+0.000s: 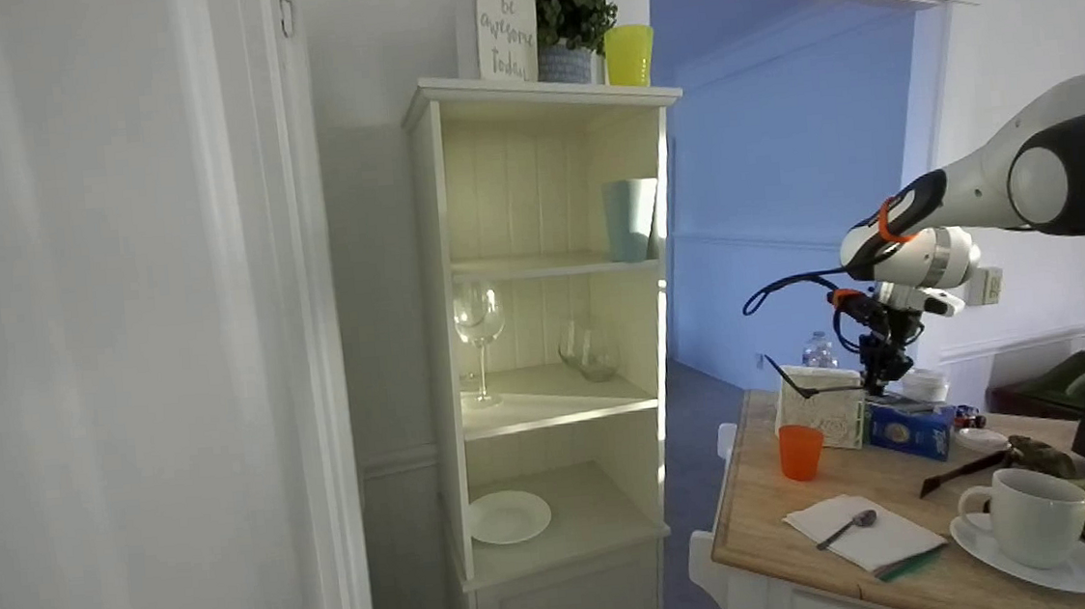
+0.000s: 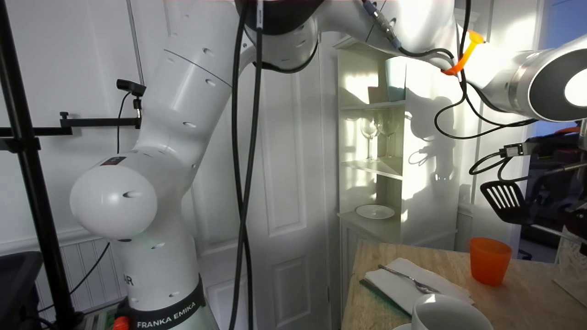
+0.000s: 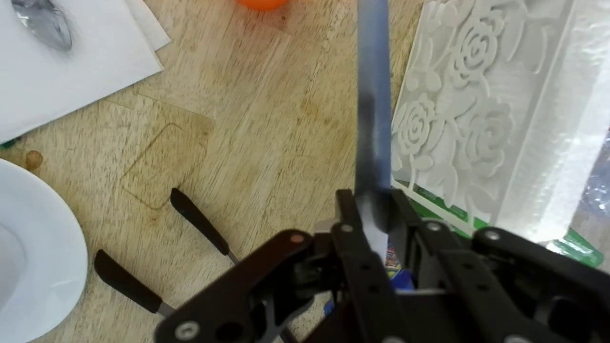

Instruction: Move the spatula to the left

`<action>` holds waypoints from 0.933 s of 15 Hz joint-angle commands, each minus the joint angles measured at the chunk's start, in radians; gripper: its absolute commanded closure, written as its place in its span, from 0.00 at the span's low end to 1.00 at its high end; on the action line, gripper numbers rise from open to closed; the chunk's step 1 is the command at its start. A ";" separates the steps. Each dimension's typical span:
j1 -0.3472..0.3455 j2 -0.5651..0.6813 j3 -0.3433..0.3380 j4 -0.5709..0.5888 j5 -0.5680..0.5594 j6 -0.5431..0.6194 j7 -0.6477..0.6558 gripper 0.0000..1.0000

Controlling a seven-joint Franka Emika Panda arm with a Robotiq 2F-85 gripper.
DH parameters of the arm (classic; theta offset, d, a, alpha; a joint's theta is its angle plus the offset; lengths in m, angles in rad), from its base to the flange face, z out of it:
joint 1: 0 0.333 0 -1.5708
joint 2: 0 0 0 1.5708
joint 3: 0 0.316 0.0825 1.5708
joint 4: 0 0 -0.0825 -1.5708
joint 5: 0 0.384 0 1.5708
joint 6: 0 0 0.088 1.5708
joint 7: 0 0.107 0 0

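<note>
Smoothly, the claw (image 3: 373, 202), pinched on the spatula (image 3: 373, 112), should swing left, clearing the orange cup (image 2: 490, 262) ahead of it.

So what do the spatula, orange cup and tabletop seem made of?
The spatula has a dull black head, probably nylon or plastic; its grey, smoothly reflective shaft looks like metal. The orange cup, smooth and evenly coloured, is likely plastic, possibly glass. The tabletop shows streaky grain, suggesting matte wood.

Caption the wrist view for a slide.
The end effector grips the spatula handle above a wooden tabletop, with a white napkin and saucer at the picture's left.
</note>
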 commanded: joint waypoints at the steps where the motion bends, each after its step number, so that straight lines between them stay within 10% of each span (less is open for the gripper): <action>1: -0.003 0.003 0.002 0.006 -0.001 -0.004 0.001 0.79; 3: -0.003 0.003 0.002 0.006 -0.001 -0.004 0.001 0.93; 14: 0.015 0.036 -0.004 0.026 -0.007 -0.049 0.130 0.93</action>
